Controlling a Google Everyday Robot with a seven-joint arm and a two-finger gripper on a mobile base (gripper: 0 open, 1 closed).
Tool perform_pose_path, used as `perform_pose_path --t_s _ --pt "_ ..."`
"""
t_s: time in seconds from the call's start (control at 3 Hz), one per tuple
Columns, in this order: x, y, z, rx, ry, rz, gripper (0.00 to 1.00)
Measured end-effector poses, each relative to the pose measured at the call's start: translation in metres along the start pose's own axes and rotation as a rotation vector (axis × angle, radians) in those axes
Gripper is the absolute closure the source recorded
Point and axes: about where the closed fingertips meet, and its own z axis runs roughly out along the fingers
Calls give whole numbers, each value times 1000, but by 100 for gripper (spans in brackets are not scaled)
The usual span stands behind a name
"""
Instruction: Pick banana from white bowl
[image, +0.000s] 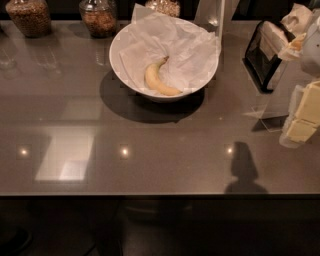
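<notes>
A yellow banana (159, 79) lies in the white bowl (115, 57), on crumpled white paper (182, 47) that lines it. The bowl stands at the back middle of the grey counter (150, 160). My gripper (302, 119) shows at the right edge of the view, cream-coloured, well to the right of the bowl and nearer the front. It holds nothing that I can see and is apart from the bowl and the banana.
Glass jars of snacks (30, 16) (98, 17) stand along the back left, with a third jar (162, 6) behind the bowl. A black finger of my open gripper shows at the back right, a clear stand (272, 107) beside it. The counter's front edge (150, 195) runs across below.
</notes>
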Motion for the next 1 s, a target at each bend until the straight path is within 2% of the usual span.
perform_pose_path --t_s 1.0 --pt "-2 -3 -10 0 0 0 0"
